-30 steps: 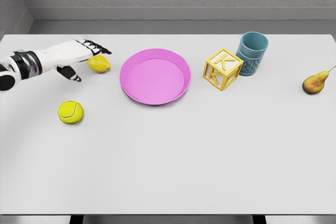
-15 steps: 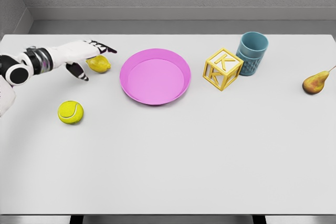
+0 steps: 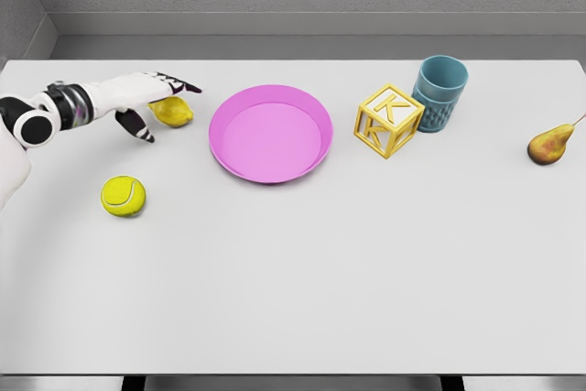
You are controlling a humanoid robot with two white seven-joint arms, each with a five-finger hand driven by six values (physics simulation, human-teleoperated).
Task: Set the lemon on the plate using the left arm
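- Reaching in from the far left, the left hand (image 3: 146, 100) lies over the lemon (image 3: 172, 112), its dark-tipped fingers (image 3: 183, 85) stretched across the top of the fruit and the thumb (image 3: 139, 125) hanging down on the near side; the fingers look released, and whether they touch the lemon cannot be told.
- The lemon rests on the white worktop (image 3: 293, 272), just left of the plate and apart from it.
- A tennis ball (image 3: 123, 196) sits nearer the front, below the hand.
- The pink plate (image 3: 270, 133) lies left of centre, holding nothing.
- A yellow letter block (image 3: 389, 121) stands beside a teal cup (image 3: 440, 92), the two close together.
- A pear (image 3: 549, 144) lies at the far right.
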